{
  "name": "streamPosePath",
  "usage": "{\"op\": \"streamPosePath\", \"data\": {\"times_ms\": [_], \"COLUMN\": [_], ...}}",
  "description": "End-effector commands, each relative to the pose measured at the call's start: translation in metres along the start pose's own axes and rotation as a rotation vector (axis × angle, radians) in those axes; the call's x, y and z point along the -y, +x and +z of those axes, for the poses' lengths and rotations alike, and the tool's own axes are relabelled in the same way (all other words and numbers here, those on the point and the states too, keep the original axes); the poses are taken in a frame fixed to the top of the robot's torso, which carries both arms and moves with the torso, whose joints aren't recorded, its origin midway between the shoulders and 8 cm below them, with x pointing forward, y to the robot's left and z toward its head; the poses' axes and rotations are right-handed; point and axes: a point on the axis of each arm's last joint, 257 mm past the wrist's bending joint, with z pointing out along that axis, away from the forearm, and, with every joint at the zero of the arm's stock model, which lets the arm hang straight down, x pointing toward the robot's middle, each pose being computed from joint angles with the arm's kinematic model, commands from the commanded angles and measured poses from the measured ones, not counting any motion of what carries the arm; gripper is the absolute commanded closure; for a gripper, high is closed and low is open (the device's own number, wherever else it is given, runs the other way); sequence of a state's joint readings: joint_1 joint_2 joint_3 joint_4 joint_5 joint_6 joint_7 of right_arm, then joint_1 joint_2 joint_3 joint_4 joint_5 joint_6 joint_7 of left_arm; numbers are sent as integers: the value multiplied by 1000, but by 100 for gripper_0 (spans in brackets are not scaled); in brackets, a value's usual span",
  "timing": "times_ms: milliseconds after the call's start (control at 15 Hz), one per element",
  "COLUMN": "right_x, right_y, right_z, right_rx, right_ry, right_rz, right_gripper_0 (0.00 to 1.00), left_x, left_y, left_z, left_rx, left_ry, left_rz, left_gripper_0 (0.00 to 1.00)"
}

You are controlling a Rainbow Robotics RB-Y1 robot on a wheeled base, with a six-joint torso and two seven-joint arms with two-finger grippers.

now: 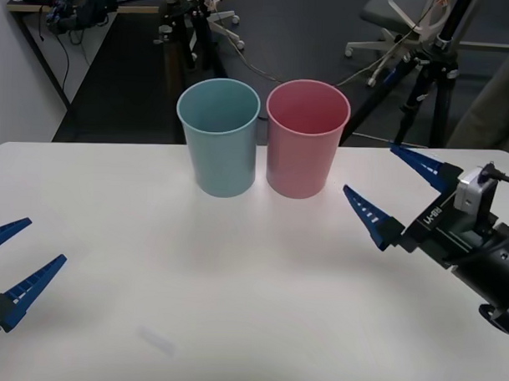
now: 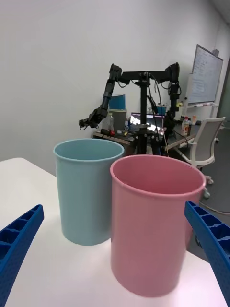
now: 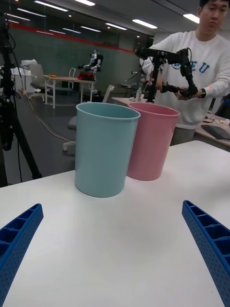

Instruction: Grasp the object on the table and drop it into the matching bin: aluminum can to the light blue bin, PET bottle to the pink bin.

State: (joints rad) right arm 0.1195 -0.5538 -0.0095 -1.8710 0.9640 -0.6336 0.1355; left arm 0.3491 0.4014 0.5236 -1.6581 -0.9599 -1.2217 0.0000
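Note:
The light blue bin [image 1: 219, 139] [image 2: 86, 192] [image 3: 103, 148] and the pink bin [image 1: 305, 140] [image 2: 151, 225] [image 3: 153, 141] stand upright side by side at the far middle of the white table [image 1: 234, 282], almost touching, the blue one on the left. The object, the aluminum can, is out of view. My right gripper [image 1: 369, 168] [image 2: 113, 206] hovers open to the right of the pink bin, facing both bins. High over the table's near left edge, my left gripper [image 1: 45, 240] [image 3: 111, 205] is open with nothing between its fingers.
Beyond the table's far edge are dark tripods [image 1: 429, 88], cables and an office chair [image 1: 394, 20] on the floor. The wide white tabletop lies between the bins and the near edge.

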Motion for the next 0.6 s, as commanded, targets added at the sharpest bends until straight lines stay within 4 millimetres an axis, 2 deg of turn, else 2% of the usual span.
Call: {"op": "streamPosePath", "data": {"times_ms": [67, 333, 600], "right_x": [8, 18, 23], "right_y": [14, 41, 45], "right_z": [-28, -71, -120], "right_rx": [-14, -50, -72], "right_ry": [-5, -30, -55], "right_rz": [-20, -9, -7], "right_gripper_0": [0, 0, 0], "left_x": [0, 0, 0], "left_y": [0, 0, 0], "left_z": [0, 0, 0], "left_rx": [0, 0, 0], "left_ry": [0, 0, 0], "left_rz": [0, 0, 0], "left_gripper_0": [0, 0, 0]}}
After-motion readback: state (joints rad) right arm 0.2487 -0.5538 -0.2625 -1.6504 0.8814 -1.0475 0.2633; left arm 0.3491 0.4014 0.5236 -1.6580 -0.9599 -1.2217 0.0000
